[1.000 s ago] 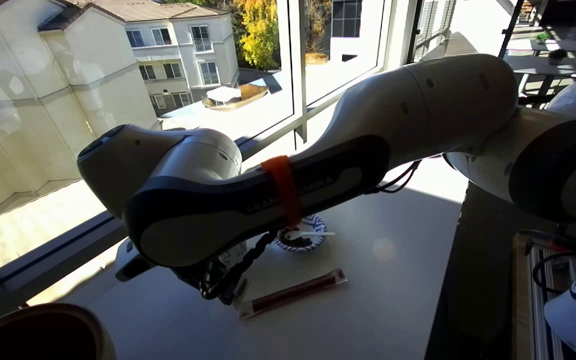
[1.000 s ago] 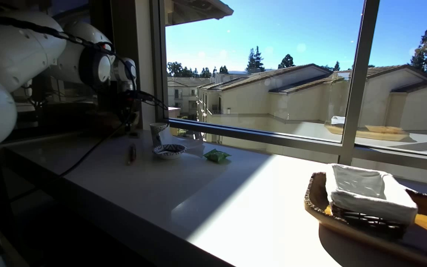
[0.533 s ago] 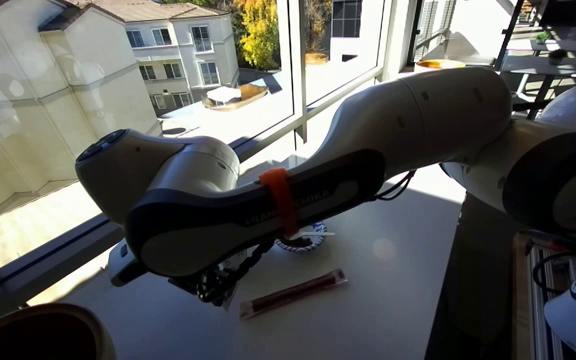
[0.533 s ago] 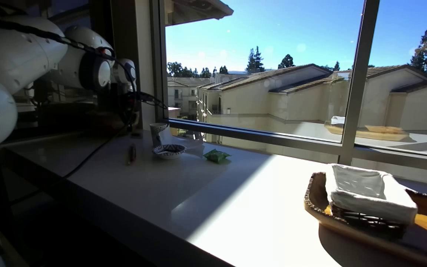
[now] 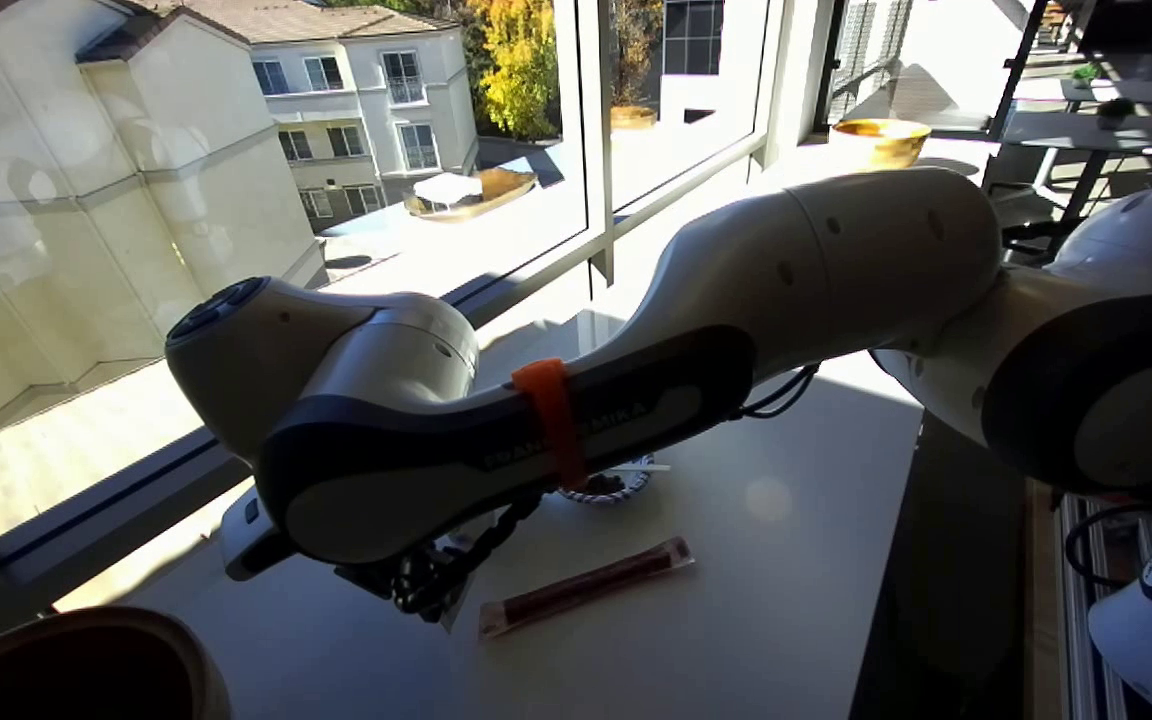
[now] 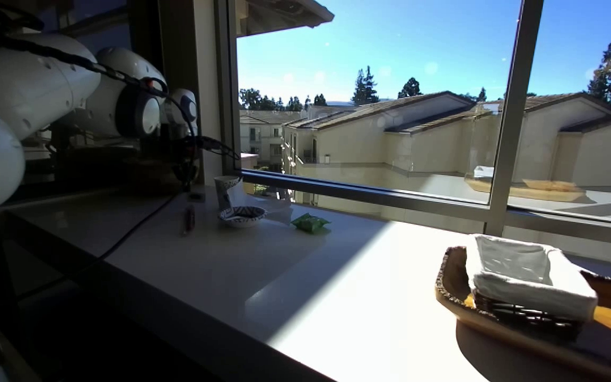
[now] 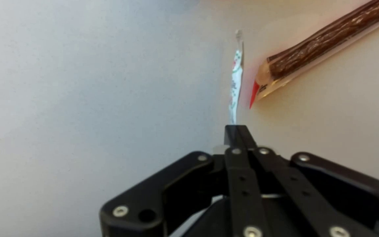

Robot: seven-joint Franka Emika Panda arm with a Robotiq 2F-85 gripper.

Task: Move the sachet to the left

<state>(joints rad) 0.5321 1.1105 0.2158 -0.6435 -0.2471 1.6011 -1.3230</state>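
The sachet [image 7: 236, 84] is a thin whitish packet with small coloured print, seen nearly edge-on in the wrist view. Its near end goes in between the fingertips, and the rest sticks out past them. My gripper [image 7: 237, 127] is shut on it. In an exterior view the gripper [image 5: 426, 592] is largely hidden under the arm, and a pale bit of the sachet [image 5: 455, 600] shows beside it. The sachet stands left of the end of the long brown sleeve [image 5: 586, 590], apart from it. The sleeve also shows in the wrist view [image 7: 327, 38].
A patterned bowl [image 6: 242, 222] with a white spoon, a white cup [image 6: 223, 192] and a green packet [image 6: 311, 223] stand on the table [image 6: 204, 281]. A lined basket [image 6: 533, 286] sits in a wooden tray [image 6: 448, 286]. A brown pot [image 5: 198, 660] is at the near left. Windows border the table.
The arm has come lower. The gripper and sachet have shifted left, away from the brown sleeve's end, mostly in the first half second. The sleeve and bowl have not moved.
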